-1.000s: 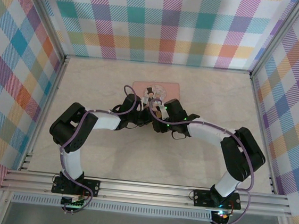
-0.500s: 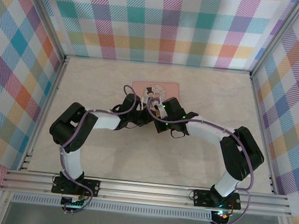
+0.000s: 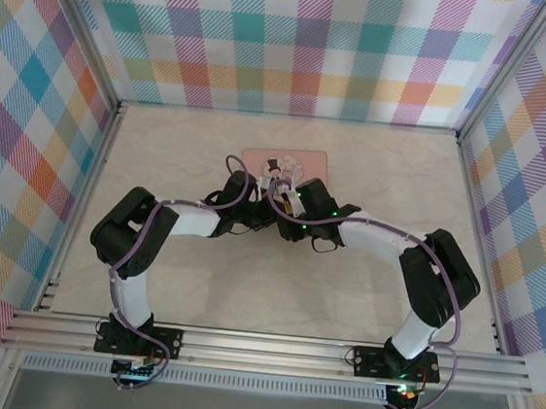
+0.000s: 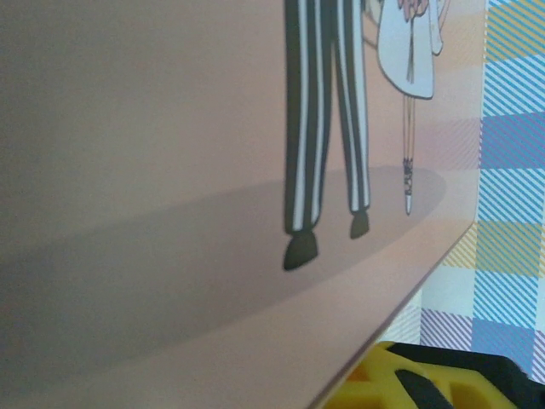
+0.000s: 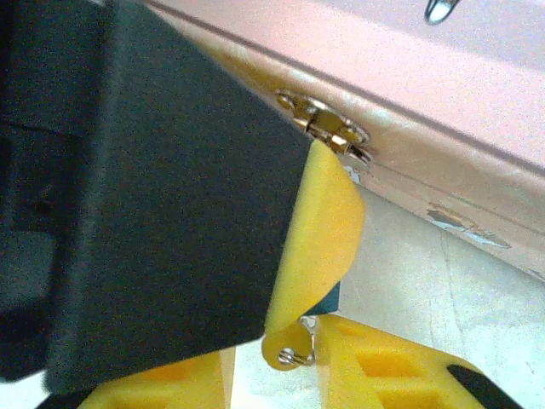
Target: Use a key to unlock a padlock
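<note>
The padlock shows as a small teal corner just below the yellow pad of my left gripper's big black finger; the rest of the lock is hidden behind that pad. The key's round yellow head with its metal ring sits between my right gripper's yellow fingertips, right under the teal part. In the top view my left gripper and right gripper meet at the front edge of the pink tin. The left gripper's second finger is hidden.
The pink tin's lid with its drawn figures is very close to the left wrist camera. A gold hasp sits on the tin's front wall. Marble tabletop lies around it, inside checked walls.
The right arm has edged slightly left toward the left gripper. The left arm and the tin have stayed still.
</note>
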Robot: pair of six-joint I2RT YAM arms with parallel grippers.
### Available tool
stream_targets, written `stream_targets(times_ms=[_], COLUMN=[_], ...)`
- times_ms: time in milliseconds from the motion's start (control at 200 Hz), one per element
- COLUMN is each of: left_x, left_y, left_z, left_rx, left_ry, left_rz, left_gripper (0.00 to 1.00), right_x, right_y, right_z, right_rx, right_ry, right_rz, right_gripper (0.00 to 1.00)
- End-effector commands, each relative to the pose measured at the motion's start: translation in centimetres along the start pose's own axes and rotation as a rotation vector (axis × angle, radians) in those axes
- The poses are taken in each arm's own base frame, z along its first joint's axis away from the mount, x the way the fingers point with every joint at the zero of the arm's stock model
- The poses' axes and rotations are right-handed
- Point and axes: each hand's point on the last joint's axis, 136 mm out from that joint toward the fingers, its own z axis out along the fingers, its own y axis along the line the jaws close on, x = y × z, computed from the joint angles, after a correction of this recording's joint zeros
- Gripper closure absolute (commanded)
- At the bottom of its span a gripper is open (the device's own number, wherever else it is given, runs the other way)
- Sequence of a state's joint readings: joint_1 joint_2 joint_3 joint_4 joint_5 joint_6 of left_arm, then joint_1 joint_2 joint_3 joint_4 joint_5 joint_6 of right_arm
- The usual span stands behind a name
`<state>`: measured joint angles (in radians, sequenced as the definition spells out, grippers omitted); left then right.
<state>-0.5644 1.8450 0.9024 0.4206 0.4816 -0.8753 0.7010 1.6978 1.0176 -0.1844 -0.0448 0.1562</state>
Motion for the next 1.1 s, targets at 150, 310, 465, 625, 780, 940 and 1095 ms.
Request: stream_targets(times_ms=[150, 310, 465, 625, 780, 940, 1095], left_x=[0.1, 0.2, 0.6, 1.2, 1.8, 1.6, 0.7], left_y=[-2.1, -1.7, -0.2, 2.0, 2.5, 3.1, 3.2], left_z=[-0.5, -0.4, -0.6, -1.0, -0.9, -1.5, -3.2], left_rx=[0.066, 0.055, -0.004, -0.088, -0.083, -0.143, -0.199], left_ry=[0.052, 0.054, 0.052, 0.047, 0.061, 0.048, -0.001], left_rz=[-0.046, -0.048, -0.056, -0.065, -0.071, -0.053, -0.027], left_gripper=[1.0, 0.99, 0.85, 0.78, 0.97, 0.86, 0.63], right_x=[-0.3, -0.4, 0.1, 0.4, 0.6, 0.9, 1.9], right_y=[0.3, 0.7, 1.2, 1.9, 2.6, 2.6, 1.7], right_z=[0.2, 0.0, 0.5, 0.9, 1.4, 1.8, 2.3], right_rx=[-0.004, -0.027, -0.066, -0.125, -0.184, -0.24, -0.197], right_ry=[0.005, -0.011, 0.004, 0.012, 0.029, 0.034, 0.074], right_rz=[-0.019, -0.033, -0.032, -0.016, 0.008, 0.062, 0.023], right_gripper=[0.9, 1.0, 1.0, 1.0, 1.0, 1.0, 1.0])
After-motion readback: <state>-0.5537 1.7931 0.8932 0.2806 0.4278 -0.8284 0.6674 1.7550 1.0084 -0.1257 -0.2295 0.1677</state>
